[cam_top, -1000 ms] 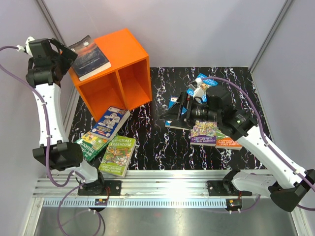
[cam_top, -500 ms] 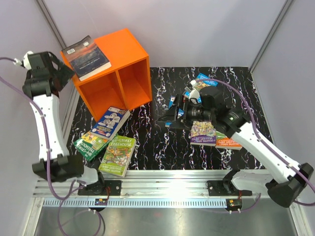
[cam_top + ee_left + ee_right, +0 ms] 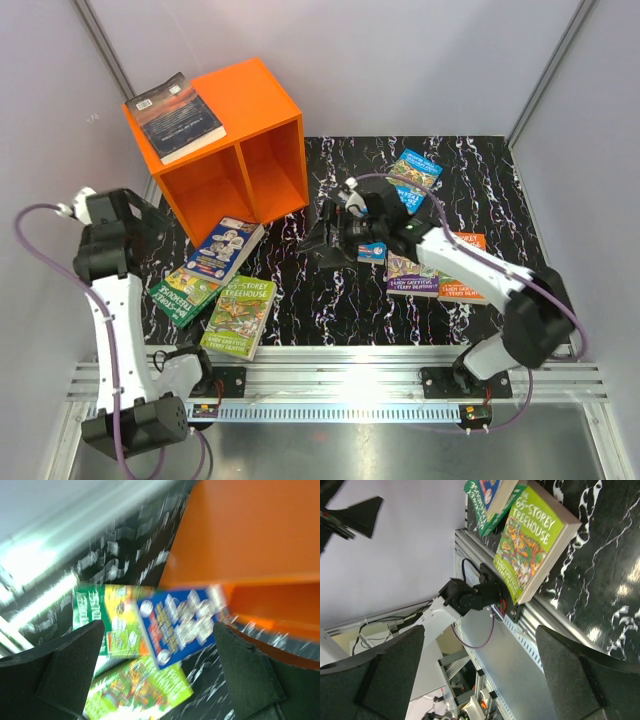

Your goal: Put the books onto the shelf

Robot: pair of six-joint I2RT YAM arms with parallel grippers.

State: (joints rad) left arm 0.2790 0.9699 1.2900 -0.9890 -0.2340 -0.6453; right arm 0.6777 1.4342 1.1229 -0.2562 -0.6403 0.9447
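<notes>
Black white-veined tabletop (image 3: 330,300) lies beneath both arms. Left gripper (image 3: 157,630) hangs wide apart and empty over a blue cartoon paperback (image 3: 225,248) overlapping a green paperback (image 3: 185,292), just before the bright orange two-compartment shelf (image 3: 255,100). A dark-covered book (image 3: 178,117) lies on the shelf's top. Right gripper (image 3: 318,238), likewise spread and empty, sits mid-table. Closing on the overlapped pair could drag both books. Left arm stands tall, wrist bent inward; right arm stretches low leftward.
</notes>
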